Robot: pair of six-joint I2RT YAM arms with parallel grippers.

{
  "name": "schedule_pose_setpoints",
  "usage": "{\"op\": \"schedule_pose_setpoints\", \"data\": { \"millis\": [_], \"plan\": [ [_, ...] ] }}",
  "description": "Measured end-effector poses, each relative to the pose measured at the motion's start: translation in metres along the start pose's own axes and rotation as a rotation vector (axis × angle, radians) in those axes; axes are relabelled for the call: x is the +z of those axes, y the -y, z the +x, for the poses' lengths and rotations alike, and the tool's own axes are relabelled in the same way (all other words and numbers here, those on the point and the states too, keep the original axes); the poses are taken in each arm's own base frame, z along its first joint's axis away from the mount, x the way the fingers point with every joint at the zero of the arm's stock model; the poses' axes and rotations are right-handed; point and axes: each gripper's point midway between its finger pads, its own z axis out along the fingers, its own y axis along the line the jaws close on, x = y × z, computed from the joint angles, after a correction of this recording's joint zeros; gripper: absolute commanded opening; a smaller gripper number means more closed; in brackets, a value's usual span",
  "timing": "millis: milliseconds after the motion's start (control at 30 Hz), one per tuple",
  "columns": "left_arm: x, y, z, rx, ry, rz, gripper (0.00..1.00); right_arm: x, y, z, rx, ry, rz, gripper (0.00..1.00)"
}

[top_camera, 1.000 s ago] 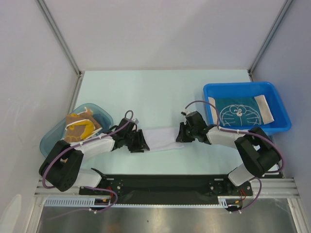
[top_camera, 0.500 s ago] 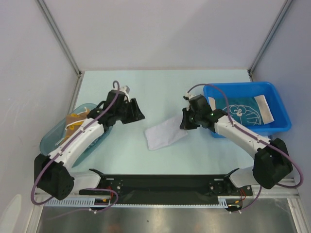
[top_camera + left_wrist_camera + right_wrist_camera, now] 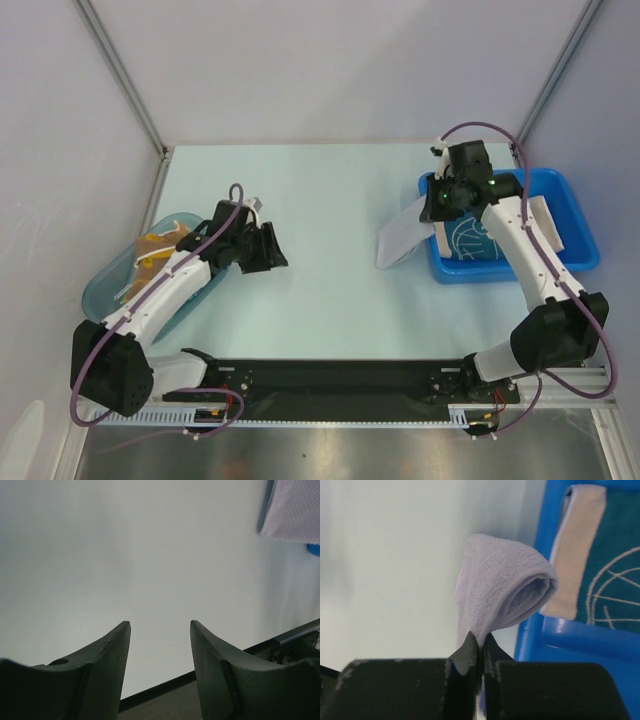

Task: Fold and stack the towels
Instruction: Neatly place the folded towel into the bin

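Swinging across from the table's middle, where both arms were on it a second ago, my right gripper (image 3: 441,200) now carries the folded white terry-cloth towel (image 3: 400,241) alone. The left gripper (image 3: 268,248) has let go and drawn back toward the translucent teal plastic tub (image 3: 98,292). Its fingers stand apart with nothing between them.

I read that as the fold being finished and the stacking leg under way.

The right wrist view shows the right jaws pressed together on a pinch of the towel's edge. The rest of the towel curls in a loose roll beyond the fingertips. It hangs over bare table just outside the left wall of the blue plastic bin (image 3: 570,635), not yet above the teal-blue printed towel (image 3: 615,580) lying inside.
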Motion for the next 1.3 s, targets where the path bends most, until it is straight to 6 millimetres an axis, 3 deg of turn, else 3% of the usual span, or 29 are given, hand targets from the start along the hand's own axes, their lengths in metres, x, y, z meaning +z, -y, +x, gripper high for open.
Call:
{"op": "schedule_pose_setpoints", "data": {
  "millis": [133, 367, 467, 633, 933, 1300],
  "plan": [
    [0.002, 0.001, 0.007, 0.009, -0.026, 0.018, 0.57, -0.010, 0.034, -0.013, 0.033, 0.004, 0.048, 0.00],
    [0.011, 0.003, 0.014, 0.005, -0.073, 0.041, 0.58, -0.024, 0.127, -0.021, 0.156, 0.009, 0.195, 0.00],
    [0.014, 0.002, 0.018, 0.008, -0.100, 0.046, 0.58, -0.025, 0.155, -0.022, 0.183, 0.001, 0.235, 0.00],
    [0.017, 0.002, 0.018, 0.019, -0.141, 0.031, 0.59, -0.017, 0.182, -0.027, 0.175, -0.011, 0.257, 0.00],
    [0.002, 0.042, -0.028, 0.050, -0.093, 0.117, 0.60, 0.008, 0.221, -0.020, 0.195, -0.070, 0.276, 0.00],
    [-0.004, 0.064, -0.050, 0.068, -0.100, 0.164, 0.60, 0.031, 0.261, -0.017, 0.175, -0.092, 0.343, 0.00]
  ]
}}
